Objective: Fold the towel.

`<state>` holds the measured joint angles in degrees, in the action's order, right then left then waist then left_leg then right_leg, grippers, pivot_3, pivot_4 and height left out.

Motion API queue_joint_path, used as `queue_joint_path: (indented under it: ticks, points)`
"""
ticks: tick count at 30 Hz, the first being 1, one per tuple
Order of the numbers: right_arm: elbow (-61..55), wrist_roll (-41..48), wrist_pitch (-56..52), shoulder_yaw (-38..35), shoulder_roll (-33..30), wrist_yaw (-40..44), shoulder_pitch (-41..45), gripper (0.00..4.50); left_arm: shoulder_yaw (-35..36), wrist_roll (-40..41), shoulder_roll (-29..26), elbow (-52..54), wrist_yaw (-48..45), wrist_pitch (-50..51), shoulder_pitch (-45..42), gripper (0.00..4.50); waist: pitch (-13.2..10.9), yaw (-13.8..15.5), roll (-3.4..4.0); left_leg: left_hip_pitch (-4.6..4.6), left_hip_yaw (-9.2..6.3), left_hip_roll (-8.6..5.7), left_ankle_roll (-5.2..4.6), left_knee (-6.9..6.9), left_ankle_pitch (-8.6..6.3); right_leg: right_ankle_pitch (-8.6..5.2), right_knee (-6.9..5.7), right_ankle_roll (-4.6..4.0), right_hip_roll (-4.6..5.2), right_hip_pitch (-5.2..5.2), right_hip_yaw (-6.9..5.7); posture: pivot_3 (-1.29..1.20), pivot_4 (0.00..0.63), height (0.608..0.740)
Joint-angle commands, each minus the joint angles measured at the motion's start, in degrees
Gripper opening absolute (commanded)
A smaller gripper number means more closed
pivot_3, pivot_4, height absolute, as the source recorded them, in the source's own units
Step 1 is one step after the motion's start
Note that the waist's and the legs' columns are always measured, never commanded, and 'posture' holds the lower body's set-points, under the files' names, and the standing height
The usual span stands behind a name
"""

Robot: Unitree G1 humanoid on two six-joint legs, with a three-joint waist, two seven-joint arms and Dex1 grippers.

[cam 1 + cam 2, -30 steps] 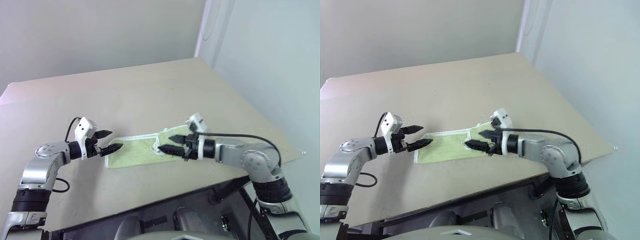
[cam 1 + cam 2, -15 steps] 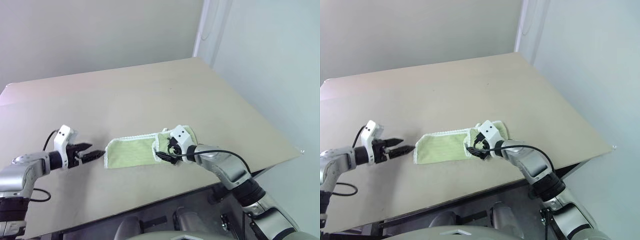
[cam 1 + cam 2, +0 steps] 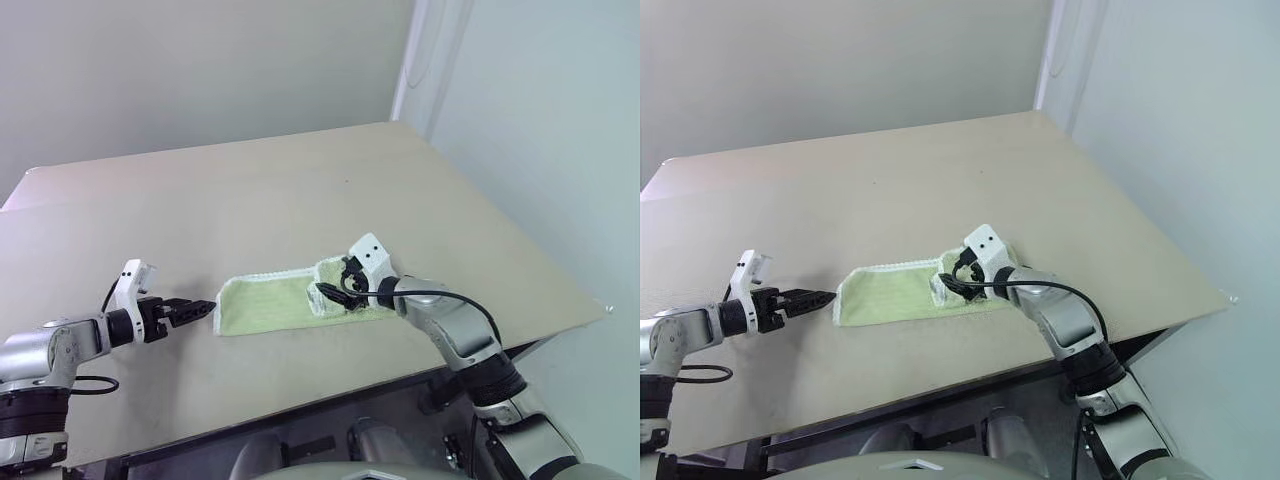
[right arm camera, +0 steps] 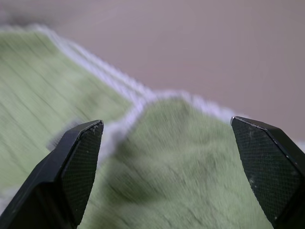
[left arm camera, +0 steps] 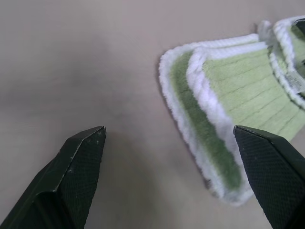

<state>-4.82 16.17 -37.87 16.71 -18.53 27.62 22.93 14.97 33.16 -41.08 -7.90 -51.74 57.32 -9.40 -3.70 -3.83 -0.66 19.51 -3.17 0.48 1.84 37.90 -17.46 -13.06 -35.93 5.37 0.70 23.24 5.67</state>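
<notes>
The towel [image 3: 275, 303] lies near the table's front edge as a narrow light yellow-green strip with white edging. Its left end shows two stacked layers [image 5: 209, 95], and its right end is bunched into a raised fold [image 4: 181, 157]. My left gripper [image 3: 197, 310] hovers low just left of that left end, open and empty, apart from the cloth. My right gripper [image 3: 335, 290] hangs over the bunched right end, open, with a finger [image 4: 76, 162] on each side above the cloth and nothing clamped.
The towel rests on a beige table [image 3: 300, 190], whose front edge [image 3: 330, 385] runs close below the towel. The table's right corner [image 3: 605, 305] is near my right arm. Broad bare tabletop stretches behind the towel up to the wall.
My left gripper sank and drew back left, off the towel's end, rolling its wrist. My right gripper dropped forward onto the towel's right end and rolled too. Both stayed open.
</notes>
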Motion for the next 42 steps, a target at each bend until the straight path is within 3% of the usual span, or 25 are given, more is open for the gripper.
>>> queue_joint_path:
  ticks: [1,14,23,28,36,42]
  points:
    - [-6.15,3.44,-1.85,-4.14,0.41,1.48,0.45,4.47,-3.66,2.15,3.24,-0.71,-0.44,4.12,-1.2,4.5,0.0,0.19,0.09,0.0,-0.03,-0.02,0.0,0.0,0.0,0.0,0.04,0.0,0.0,-0.03,0.0,0.0,0.0,0.74]
    - [-8.06,2.55,-4.14,-6.93,-0.88,0.73,-0.08,4.47,-8.02,1.19,9.63,-3.37,0.37,7.14,-5.0,4.5,0.22,1.68,0.7,0.0,-0.48,-0.39,0.01,-0.02,0.0,-0.1,0.55,0.19,0.1,-0.27,0.04,0.0,0.0,0.74]
    - [-6.91,1.68,-4.14,-8.03,-0.5,-0.92,0.13,4.47,-10.06,0.26,13.24,-2.96,0.13,6.23,-5.53,4.5,0.3,2.67,0.93,-0.02,-0.65,-1.25,0.01,-0.01,0.0,-0.45,0.76,0.77,0.96,-0.68,0.07,0.0,0.0,0.74]
    - [-6.5,1.2,-3.71,-8.2,-0.67,-1.54,-0.01,4.5,-9.71,1.04,13.85,-2.34,-0.22,5.92,-5.08,2.98,0.3,2.97,0.93,0.03,-0.87,-1.63,0.01,-0.09,-0.01,-0.65,0.8,1.09,1.15,-0.77,0.21,0.0,0.0,0.74]
    - [-5.55,0.29,-2.98,-9.63,-0.48,-2.73,0.17,4.5,-6.98,2.58,14.59,0.01,1.13,6.72,-5.2,0.02,0.28,2.82,0.89,0.1,-0.92,-1.65,0.01,-0.61,0.0,-0.69,0.81,1.16,1.14,-0.7,0.21,0.0,0.0,0.74]
    - [-5.92,1.58,-3.04,-12.1,-1.37,-1.24,0.16,4.5,-5.35,4.38,13.85,4.22,2.92,7.88,-4.42,0.02,0.29,2.61,0.88,0.44,-0.95,-1.63,0.02,-0.66,0.01,-0.59,0.79,1.0,1.11,-0.35,0.2,0.0,0.0,0.74]
